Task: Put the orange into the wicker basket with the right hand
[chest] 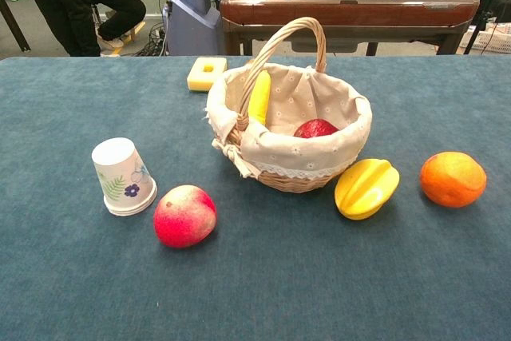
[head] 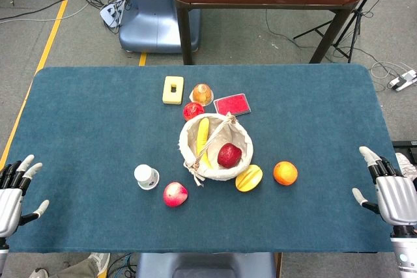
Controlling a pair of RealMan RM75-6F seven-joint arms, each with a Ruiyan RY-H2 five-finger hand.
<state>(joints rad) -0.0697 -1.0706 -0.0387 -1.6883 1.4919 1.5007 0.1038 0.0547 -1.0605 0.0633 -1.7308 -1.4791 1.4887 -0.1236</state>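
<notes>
The orange [head: 285,172] [chest: 453,179] lies on the blue table to the right of the wicker basket [head: 244,140] [chest: 289,156], which has a cloth lining and holds a banana [head: 203,139] and a dark red fruit [head: 229,155]. My right hand [head: 391,189] rests at the table's right edge, fingers apart, holding nothing, well to the right of the orange. At the left edge my left hand [head: 13,190] is also spread and holds nothing. Neither hand shows in the chest view.
A yellow starfruit [head: 249,178] [chest: 365,187] lies between basket and orange. A red peach [head: 174,194] [chest: 184,215] and an upturned paper cup [head: 146,176] [chest: 123,176] sit front left. Behind the basket are a yellow sponge [head: 172,89], a jelly cup [head: 202,94], a red fruit [head: 192,110] and a red packet [head: 232,105].
</notes>
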